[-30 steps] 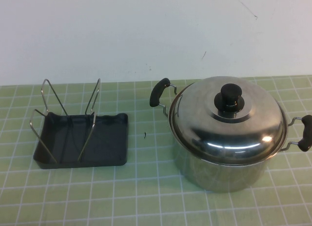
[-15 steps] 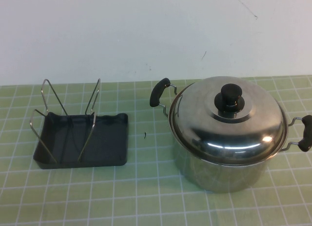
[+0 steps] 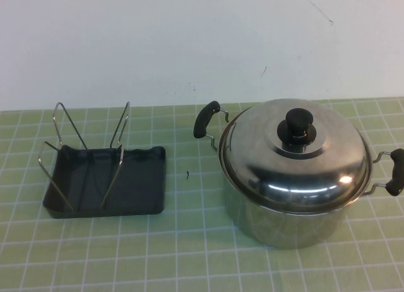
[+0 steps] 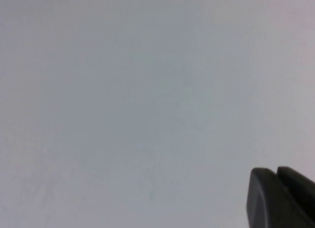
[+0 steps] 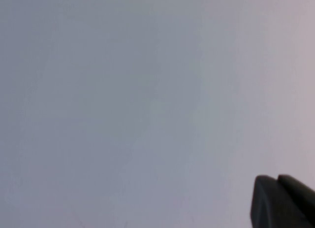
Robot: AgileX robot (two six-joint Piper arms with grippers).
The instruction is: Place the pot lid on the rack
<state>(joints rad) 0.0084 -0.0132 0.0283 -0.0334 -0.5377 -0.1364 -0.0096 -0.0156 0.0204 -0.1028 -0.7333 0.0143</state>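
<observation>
The pot lid, domed shiny steel with a black knob, sits closed on the steel pot at the right of the table. The rack, a black tray with upright wire loops, stands empty at the left. Neither arm shows in the high view. My left gripper shows only as two dark fingertips pressed together against a blank pale wall, holding nothing. My right gripper looks the same, fingertips together and empty, facing blank wall.
The pot has two black handles, one at the far left and one at the right. The green tiled tabletop lies between rack and pot, with a small dark speck on it. A white wall stands behind.
</observation>
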